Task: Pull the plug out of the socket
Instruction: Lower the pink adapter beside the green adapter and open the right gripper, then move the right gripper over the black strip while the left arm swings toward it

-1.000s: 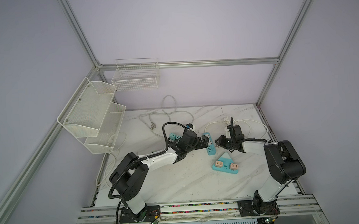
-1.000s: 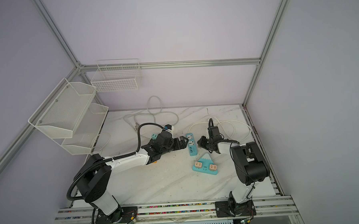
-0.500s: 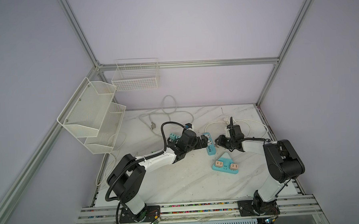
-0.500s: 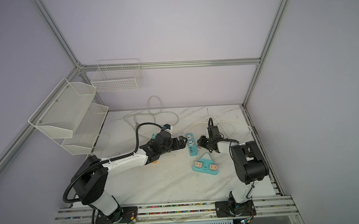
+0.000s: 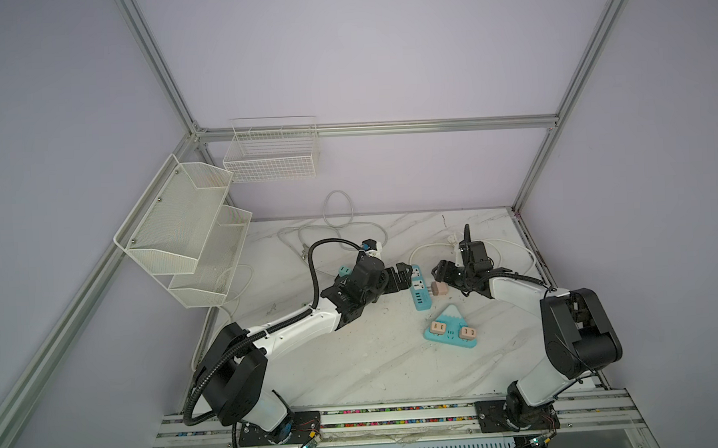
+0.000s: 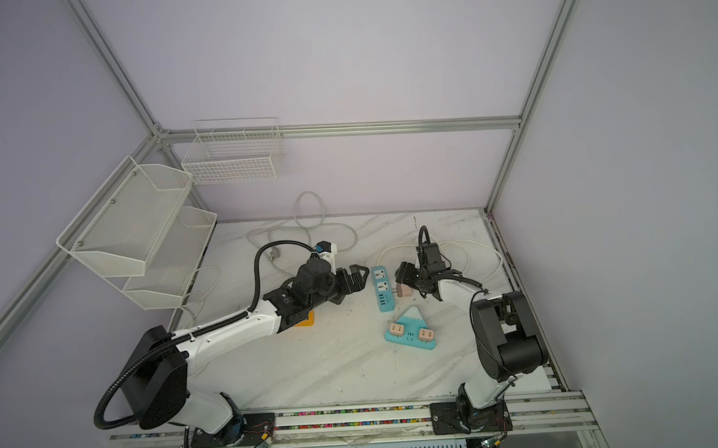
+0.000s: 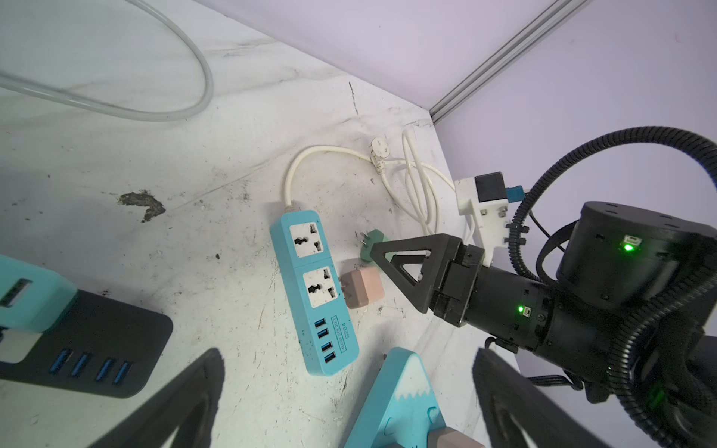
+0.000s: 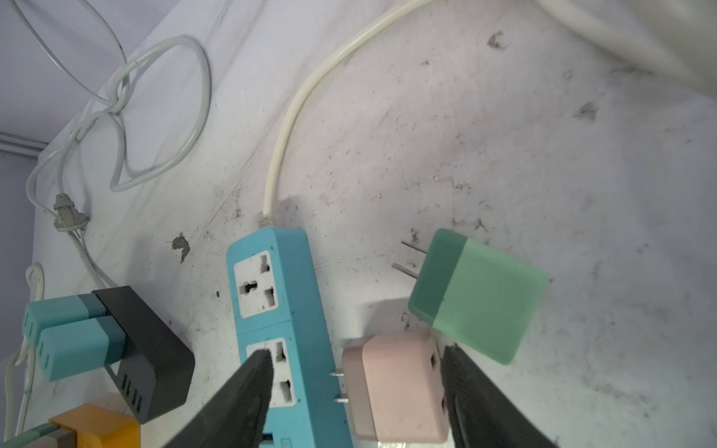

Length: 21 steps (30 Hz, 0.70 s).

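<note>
Plug (image 8: 395,388), pink, squarish, prongs bare, beside blue socket strip (image 8: 279,310), right gripper (image 8: 355,360) parted, gripping nothing, left gripper (image 5: 403,279) wide, empty.

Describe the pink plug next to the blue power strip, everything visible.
The pink plug is a pale, rounded cube of matte-looking plastic with two metal prongs and two small ports on its back end. It lies unplugged on its side on the marble table, prongs pointing at the side of the blue power strip. The right gripper stands open above it, not touching it.
</note>
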Each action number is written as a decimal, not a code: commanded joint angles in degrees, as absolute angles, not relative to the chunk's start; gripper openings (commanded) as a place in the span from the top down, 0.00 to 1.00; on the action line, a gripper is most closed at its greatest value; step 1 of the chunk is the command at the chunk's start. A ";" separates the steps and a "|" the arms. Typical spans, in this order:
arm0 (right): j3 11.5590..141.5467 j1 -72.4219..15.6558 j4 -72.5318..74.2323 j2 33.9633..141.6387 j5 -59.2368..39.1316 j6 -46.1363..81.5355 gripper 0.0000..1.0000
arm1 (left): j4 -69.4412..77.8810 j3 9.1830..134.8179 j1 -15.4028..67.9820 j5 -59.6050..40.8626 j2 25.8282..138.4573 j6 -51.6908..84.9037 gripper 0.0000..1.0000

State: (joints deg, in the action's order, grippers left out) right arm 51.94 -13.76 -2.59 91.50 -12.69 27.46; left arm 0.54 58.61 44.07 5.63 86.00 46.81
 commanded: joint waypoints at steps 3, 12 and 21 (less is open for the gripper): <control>56.12 -15.34 -9.08 86.24 -8.45 25.13 0.24 | -0.41 53.45 42.81 7.45 78.95 44.69 0.00; 64.19 -25.94 -14.03 87.68 -3.80 20.26 0.23 | -4.96 47.36 41.22 10.05 69.22 42.61 0.00; 69.70 -36.80 -7.85 96.34 -3.35 18.68 0.23 | -13.80 41.47 39.66 18.28 58.20 41.97 0.00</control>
